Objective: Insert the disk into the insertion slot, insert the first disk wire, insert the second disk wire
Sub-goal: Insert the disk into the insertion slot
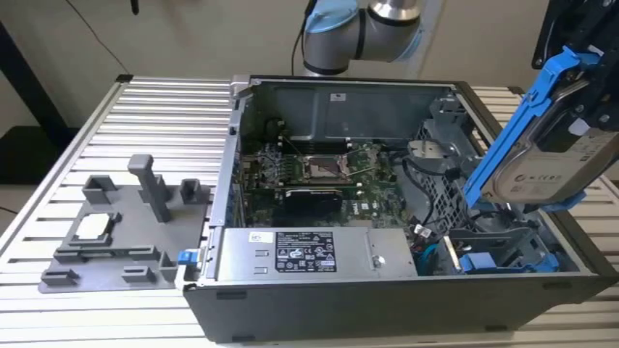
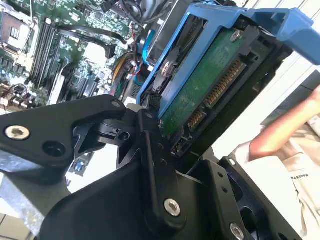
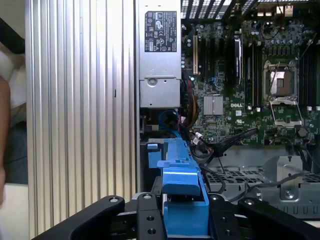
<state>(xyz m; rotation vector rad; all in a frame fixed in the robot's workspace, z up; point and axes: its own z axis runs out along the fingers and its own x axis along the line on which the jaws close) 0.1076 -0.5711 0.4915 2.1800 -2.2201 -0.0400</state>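
Note:
The disk (image 1: 541, 156) hangs tilted above the open computer case, at the exterior view's right. It is a silver-grey drive with a white label in a bright blue carrier. My gripper (image 1: 578, 43) is shut on its upper end. In the second wrist view the black fingers (image 2: 150, 150) clamp the disk (image 2: 210, 85), whose green circuit board and connectors face the camera. In the first wrist view the blue carrier (image 3: 180, 185) sits between the fingers (image 3: 145, 217). The insertion slot (image 1: 503, 243), a bay of the grey metal drive cage, lies just below the disk's lower end.
Another blue-fronted carrier (image 1: 483, 262) sits low in the cage, with loose cables (image 1: 425, 235) beside it. The power supply (image 1: 300, 254) and motherboard (image 1: 320, 170) fill the case. A grey fixture (image 1: 121, 232) lies on the ribbed table. A person's arm (image 2: 285, 130) is close by.

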